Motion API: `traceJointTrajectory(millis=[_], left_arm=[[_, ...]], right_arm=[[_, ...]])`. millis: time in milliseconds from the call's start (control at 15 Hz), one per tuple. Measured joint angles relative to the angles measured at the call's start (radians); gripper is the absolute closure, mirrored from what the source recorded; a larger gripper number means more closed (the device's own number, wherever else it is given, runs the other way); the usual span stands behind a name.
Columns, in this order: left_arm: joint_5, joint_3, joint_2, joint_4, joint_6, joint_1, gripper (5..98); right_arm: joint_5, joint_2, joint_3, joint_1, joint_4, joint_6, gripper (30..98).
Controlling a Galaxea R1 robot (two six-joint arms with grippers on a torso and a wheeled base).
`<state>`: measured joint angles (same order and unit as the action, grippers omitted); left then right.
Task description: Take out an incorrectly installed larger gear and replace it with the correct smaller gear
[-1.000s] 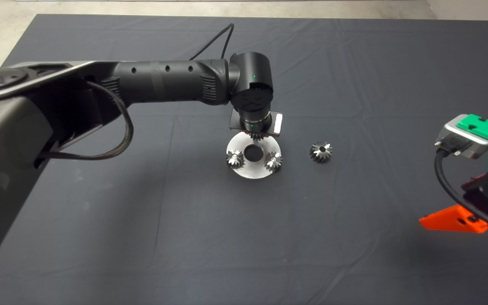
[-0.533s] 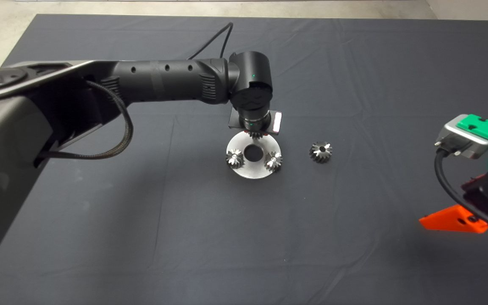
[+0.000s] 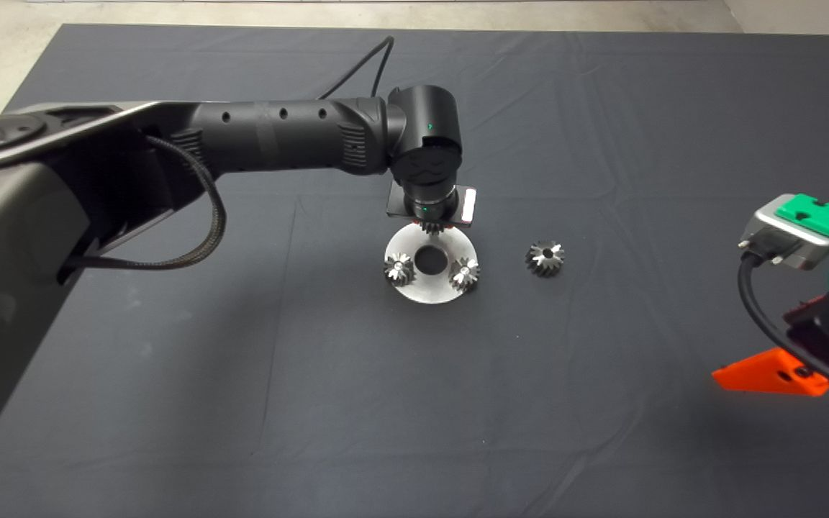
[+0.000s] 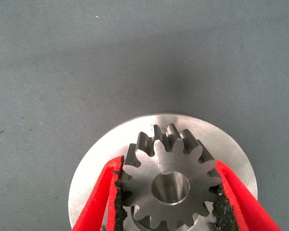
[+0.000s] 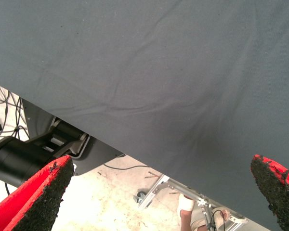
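Observation:
My left gripper [image 4: 169,164] is shut on the smaller gear [image 4: 144,192], a bright silver gear with fine teeth and a round centre hole, one red finger [image 4: 103,192] on each side. It holds the gear over the far part of the round steel plate [image 4: 98,163]; I cannot tell whether the gear touches the plate. In the head view the gear [image 3: 432,228] shows just under the left wrist, at the plate's [image 3: 429,292] far rim. The larger gear [image 3: 545,257], with dark flanks and a dark hole, lies on the mat right of the plate.
Two more small silver gears [image 3: 399,268] [image 3: 464,274] stand on the plate's near part, either side of its centre hole [image 3: 429,259]. My right gripper [image 5: 161,163] waits open at the head view's lower right edge [image 3: 810,316], over the mat's edge and floor.
The left wrist and the gear in it have shifted very slightly away from the plate's centre toward the far rim. The right arm has not moved.

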<state>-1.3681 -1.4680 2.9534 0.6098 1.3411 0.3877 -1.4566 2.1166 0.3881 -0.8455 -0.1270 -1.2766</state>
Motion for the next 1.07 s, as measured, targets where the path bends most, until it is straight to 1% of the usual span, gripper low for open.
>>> traceJointTrajectory(millis=[67, 1067], left_arm=[[0.003, -0.008, -0.001, 0.0, 0.0, 0.001, 68.2], [0.005, -0.009, 0.0, 0.007, 0.004, 0.0, 68.3]], right_arm=[[0.0, 0.0, 0.0, 0.0, 0.0, 0.0, 31.6], [0.0, 0.0, 0.0, 0.0, 0.0, 0.0, 31.6]])
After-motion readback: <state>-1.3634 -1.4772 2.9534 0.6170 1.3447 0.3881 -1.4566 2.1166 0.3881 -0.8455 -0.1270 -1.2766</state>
